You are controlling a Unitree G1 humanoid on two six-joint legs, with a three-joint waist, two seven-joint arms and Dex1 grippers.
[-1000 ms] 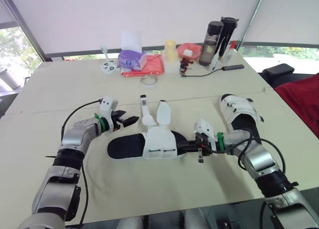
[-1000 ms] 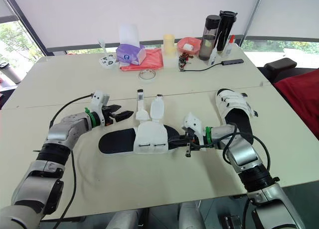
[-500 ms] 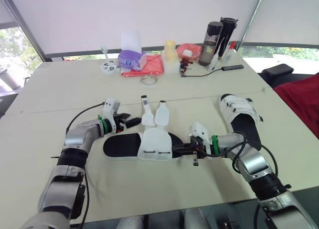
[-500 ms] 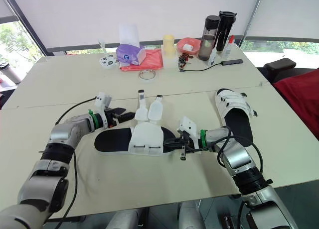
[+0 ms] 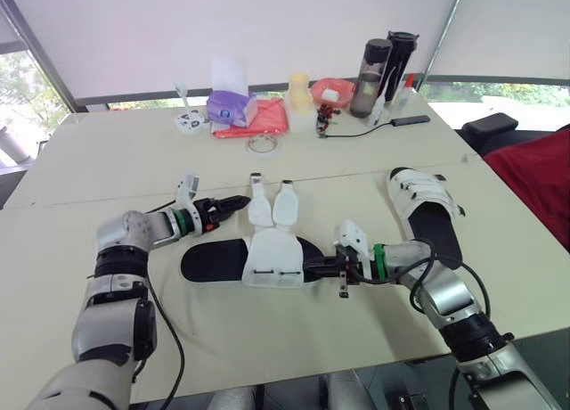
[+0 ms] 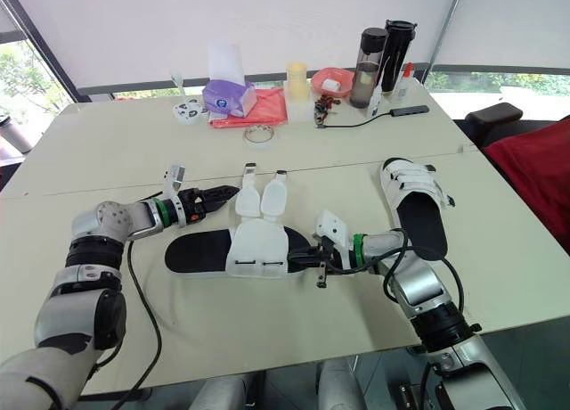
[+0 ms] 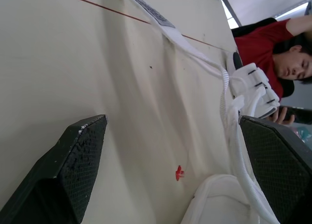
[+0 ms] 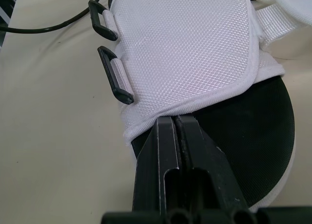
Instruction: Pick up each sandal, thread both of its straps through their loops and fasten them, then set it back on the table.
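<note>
Our right gripper (image 8: 176, 121) lies low on the table with its two black fingers pressed together. Their tips are at the hem of the open sandal (image 5: 267, 260), where its white mesh upper meets the black footbed, and we cannot tell whether any fabric is caught between them. Our left gripper (image 5: 240, 201) has its fingers spread wide just beside the two loose straps (image 5: 272, 207), which point toward the far edge. That sandal lies flat near the front middle of the cream table (image 5: 134, 151), made of two tops butted along a seam. The second sandal (image 5: 426, 205), with straps across it, sits well apart to the right. White blinds (image 5: 134, 36) close off the room behind, with green foliage at the windows on both sides. Along the far edge we see a purple tissue pack (image 5: 233, 107), a red pouch (image 5: 267, 120), a yellowish cup (image 5: 299, 89), a red bowl (image 5: 336, 91), two dark bottles (image 5: 365, 64), a tape ring (image 5: 261, 143) and a black cable (image 5: 356, 130). The right wrist view adds two black loops (image 8: 117, 74) on the side of the upper. The left wrist view adds a small red mark (image 7: 180, 173) on the tabletop, a grey patch (image 7: 151, 12) on one strap and a person in a red top (image 7: 273, 44) beyond the table. From the head we see red cloth (image 5: 543, 178) on that side. A pale mark on the tissue pack is too small to read.
</note>
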